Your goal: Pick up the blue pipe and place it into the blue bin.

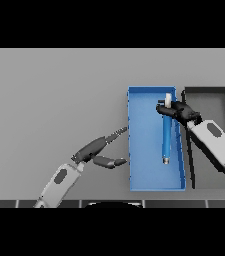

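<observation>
The blue pipe [167, 135] has a white end at the far side and a grey tip at the near side. It lies lengthwise over the floor of the blue bin [144, 150], in the bin's right half. My right hand [180, 112] reaches in from the right, its fingers curled round the pipe's upper part just below the white end. I cannot tell whether the pipe rests on the bin floor or hangs just above it. My left hand [100, 148] is left of the bin, fingers straight and pointing toward the bin's left wall, holding nothing.
A dark grey bin [223, 100] stands directly to the right of the blue bin, partly covered by my right forearm. Bare grey table stretches to the left and far side.
</observation>
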